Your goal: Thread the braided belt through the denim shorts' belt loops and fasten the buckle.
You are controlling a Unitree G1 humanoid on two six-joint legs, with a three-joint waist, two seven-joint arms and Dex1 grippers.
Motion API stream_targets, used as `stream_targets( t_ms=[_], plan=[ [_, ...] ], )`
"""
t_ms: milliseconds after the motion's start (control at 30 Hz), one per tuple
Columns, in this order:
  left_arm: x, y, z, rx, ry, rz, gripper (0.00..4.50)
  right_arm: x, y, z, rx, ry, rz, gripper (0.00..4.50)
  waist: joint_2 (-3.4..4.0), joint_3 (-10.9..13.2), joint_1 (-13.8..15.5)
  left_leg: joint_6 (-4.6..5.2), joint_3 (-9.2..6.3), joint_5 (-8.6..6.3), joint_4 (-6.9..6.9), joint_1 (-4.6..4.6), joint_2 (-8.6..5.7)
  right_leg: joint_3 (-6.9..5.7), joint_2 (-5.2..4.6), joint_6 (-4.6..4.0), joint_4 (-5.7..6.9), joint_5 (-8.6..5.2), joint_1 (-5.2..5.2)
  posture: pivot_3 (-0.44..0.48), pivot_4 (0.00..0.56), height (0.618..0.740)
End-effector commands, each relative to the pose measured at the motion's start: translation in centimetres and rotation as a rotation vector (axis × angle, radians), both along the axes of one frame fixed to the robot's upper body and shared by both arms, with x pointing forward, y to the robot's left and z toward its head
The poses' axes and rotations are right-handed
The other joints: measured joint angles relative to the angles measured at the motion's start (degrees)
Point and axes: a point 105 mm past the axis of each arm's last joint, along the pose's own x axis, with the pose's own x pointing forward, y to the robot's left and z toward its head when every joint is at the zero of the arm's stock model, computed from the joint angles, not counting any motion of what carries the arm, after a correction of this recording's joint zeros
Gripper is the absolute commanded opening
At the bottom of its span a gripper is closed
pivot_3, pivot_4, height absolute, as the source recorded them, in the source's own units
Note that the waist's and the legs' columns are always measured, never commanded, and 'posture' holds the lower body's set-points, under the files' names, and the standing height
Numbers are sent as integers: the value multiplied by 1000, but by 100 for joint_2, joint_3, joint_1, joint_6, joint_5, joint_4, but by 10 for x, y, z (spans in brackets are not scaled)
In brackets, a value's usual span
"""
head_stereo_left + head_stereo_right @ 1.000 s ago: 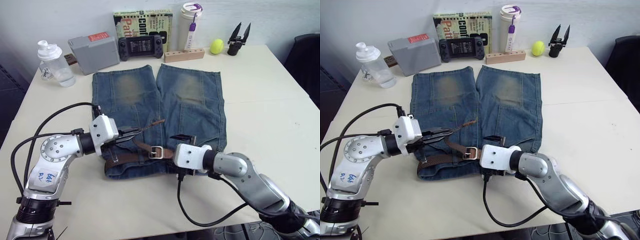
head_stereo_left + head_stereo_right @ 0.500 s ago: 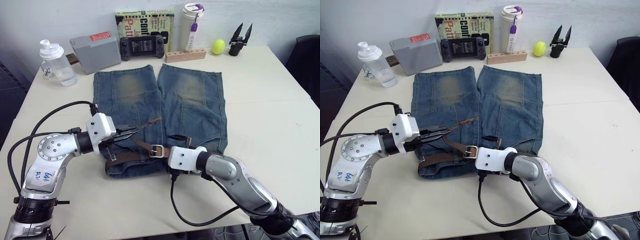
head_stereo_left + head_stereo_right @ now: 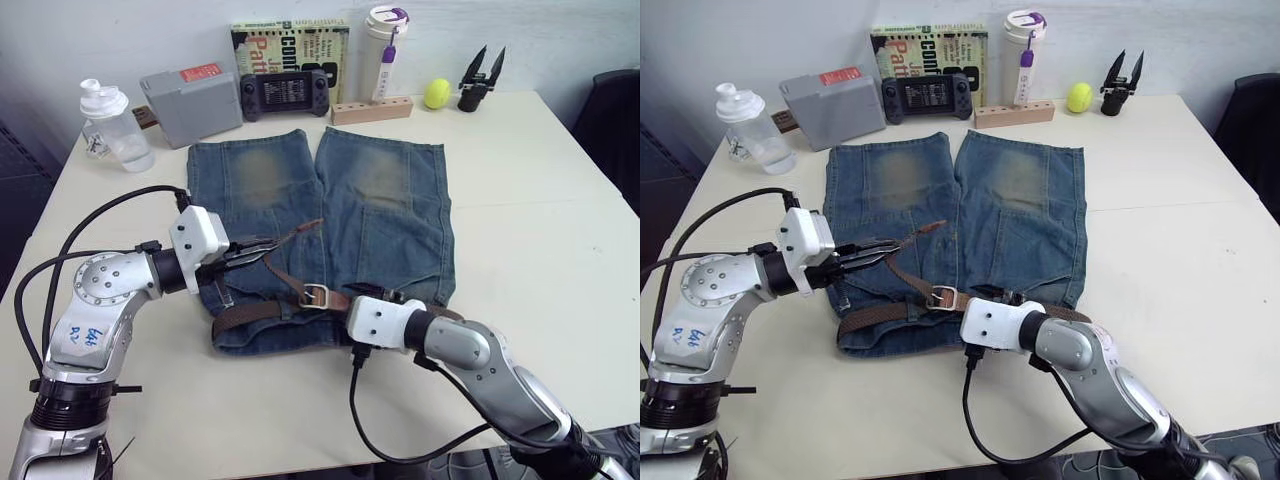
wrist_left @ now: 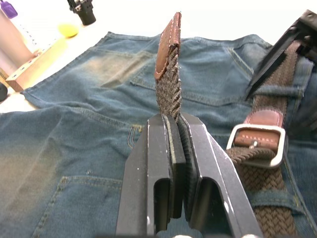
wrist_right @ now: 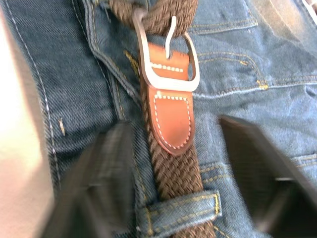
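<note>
Belt tip lifted higher, buckle end now under right gripper.
Left gripper point(image 4: 173, 163) pinches braided belt point(image 3: 275, 262), raised above 1 s ago; right gripper point(image 5: 173, 163) spread astride buckle point(image 5: 168, 59) on denim shorts point(image 3: 370, 200), center-low frame.

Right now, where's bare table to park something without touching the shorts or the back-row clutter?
Widest free patch: bare table on the robot's right of the denim shorts, in front of the yellow ball. A narrower strip lies left of the shorts, in front of the clear bottle. Crowded: the back edge, and the waistband where both grippers work the braided belt.
</note>
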Motion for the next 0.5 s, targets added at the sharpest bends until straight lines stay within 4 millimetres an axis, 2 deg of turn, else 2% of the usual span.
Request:
stream_targets(
  t_ms=[33, 167, 500],
  plan=[
    [-3, 2, 16, -29, -50, 4, 0, -7, 2, 13, 37, -41, 17, 4434, 0, 0, 4, 0, 0, 0, 0, 0, 0, 0, 0, 0, 0, 0, 0, 0, 150, 726],
    [-2, 2, 15, -29, -44, 5, 0, -14, 2, 18, 57, -34, 50, 4434, 0, 0, 11, 0, 0, 0, 1, 0, 0, 0, 0, 0, 0, 0, 0, 0, 150, 726],
    [-3, 2, 14, -31, -35, 8, 0, 7, -1, 9, 2, -84, -33, 4434, -1, 0, 6, 0, 1, 0, 3, 0, -1, 2, 0, 0, 3, 0, 0, 0, 150, 726]
  ],
)
